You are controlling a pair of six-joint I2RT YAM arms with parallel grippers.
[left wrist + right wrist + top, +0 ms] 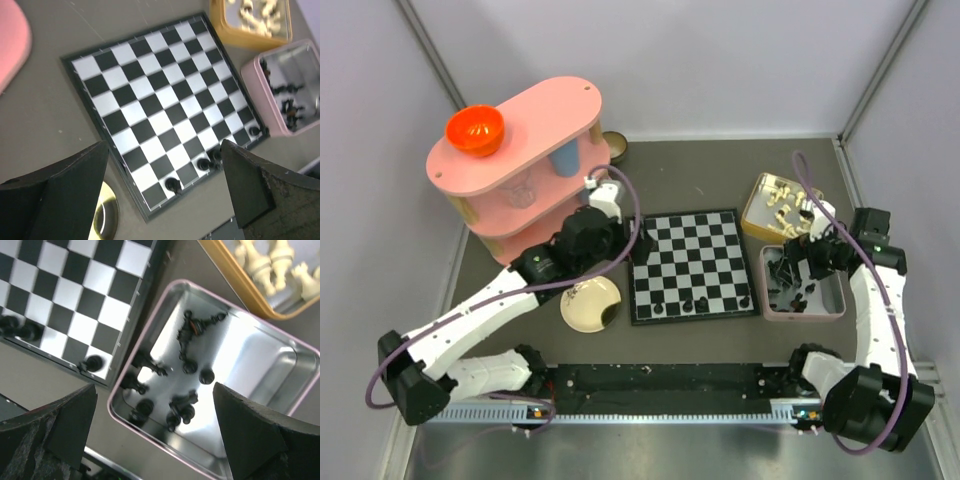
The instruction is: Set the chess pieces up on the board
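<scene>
Black chess pieces, at least four by your count, stand unevenly spaced along the near edge row of the board; every other square is bare. On that showing the job is barely begun. Most of the black set lies jumbled in the pink tin just beside the board's right edge, some pieces upright and others tipped over. The cream pieces sit in the yellow tin beyond it, none of them on the board.

Your left hand hangs over the board's left part, fingers spread wide with nothing between them. Your right hand hovers above the pink tin, likewise spread and empty, and looks well placed for a next pick.

Left to do: half of a back rank and a whole pawn row. The placed pieces are too small to tell whether they are on their proper squares.

Dark grey matte counter carries it all, with a round cream plate just left of the board. A pink two-tier shelf topped by an orange bowl stands at the far left. Pale lilac walls close the booth on three sides
</scene>
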